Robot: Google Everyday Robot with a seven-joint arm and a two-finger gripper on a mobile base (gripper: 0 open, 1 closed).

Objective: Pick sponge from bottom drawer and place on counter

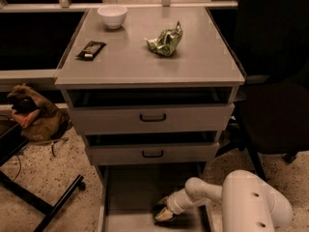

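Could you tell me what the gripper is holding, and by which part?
Cannot be told: the gripper is down in the bottom drawer at the sponge.

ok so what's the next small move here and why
Probably a short straight lift, once the hold is sure: the gripper sits low in the bottom drawer, right at the sponge, and the counter it belongs on is well above.

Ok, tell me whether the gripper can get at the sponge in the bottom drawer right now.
Probably yes: the gripper is down inside the open bottom drawer, right at the sponge, and nothing lies between them.
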